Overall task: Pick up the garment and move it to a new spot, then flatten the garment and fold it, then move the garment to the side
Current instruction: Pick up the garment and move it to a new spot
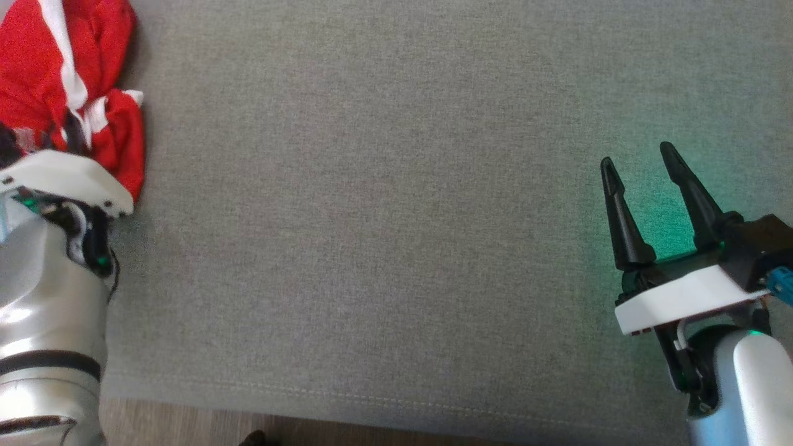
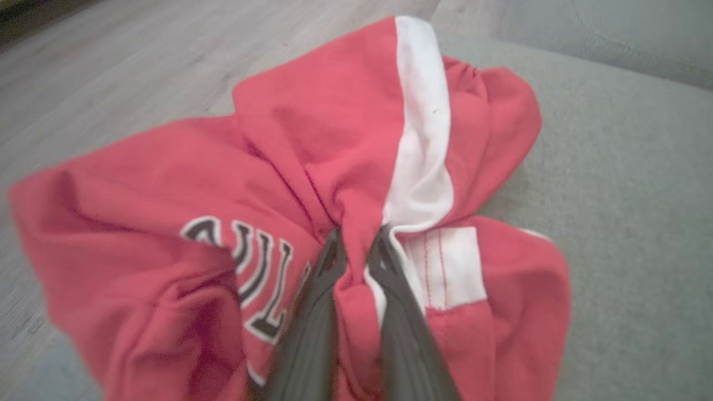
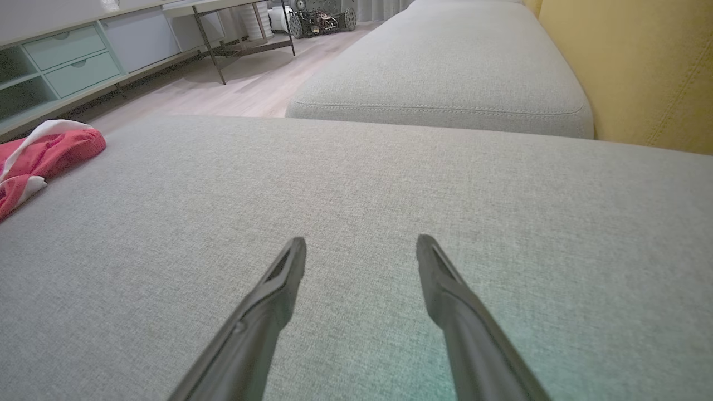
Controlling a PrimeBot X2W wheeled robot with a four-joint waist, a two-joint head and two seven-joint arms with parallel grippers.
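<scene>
Garment [image 1: 31,62] runs off the view's corner — lettering [image 2: 248,270] half lost in folds.

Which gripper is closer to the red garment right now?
Left. The left gripper is shut on a fold of the red garment; the right gripper hangs open over the grey cushion, far across it.

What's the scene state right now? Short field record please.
surface: grey cushion
garment: red and white, bunched up, at the far left of the head view
left gripper: shut on a fold of the garment
right gripper: open, holding nothing, over the grey cushion at the right
flatten and fold: not yet done
</scene>
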